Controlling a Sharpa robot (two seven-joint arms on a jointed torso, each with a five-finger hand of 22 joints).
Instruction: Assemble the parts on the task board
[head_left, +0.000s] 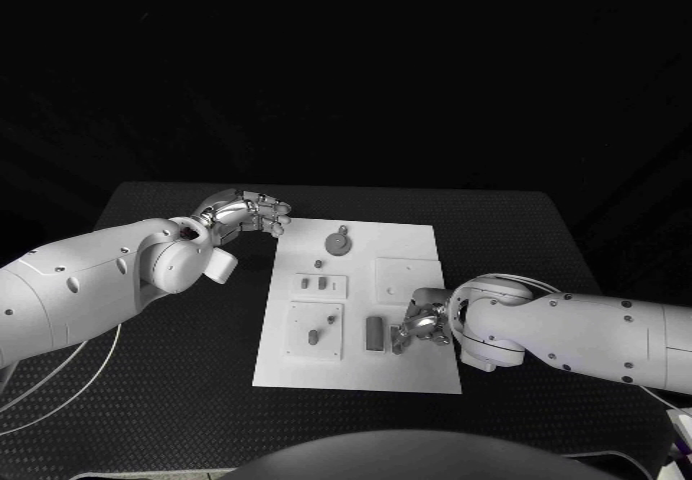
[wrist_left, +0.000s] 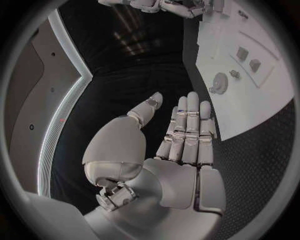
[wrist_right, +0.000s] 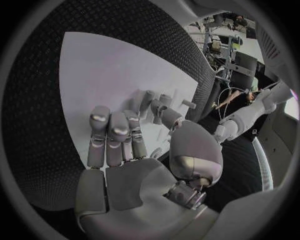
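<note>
Head view, white task board (head_left: 411, 240) mid-worktop with grey parts (head_left: 336, 241) on it, left hand (head_left: 248, 213) off its far corner, fingers (wrist_left: 187, 131) straight, together, empty, right hand (head_left: 423, 322) over the right edge, fingers (wrist_right: 111, 137) loosely bent, holding nothing.

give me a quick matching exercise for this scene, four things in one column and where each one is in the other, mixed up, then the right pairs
Things
1. left hand
2. right hand
3. round part
4. task board

Places
a. in the middle of the black table
b. over the near right part of the board, beside an upright grey part
c. on the far part of the board
d. off the board's far left corner, over the table

Pairs: 1-d, 2-b, 3-c, 4-a
</note>
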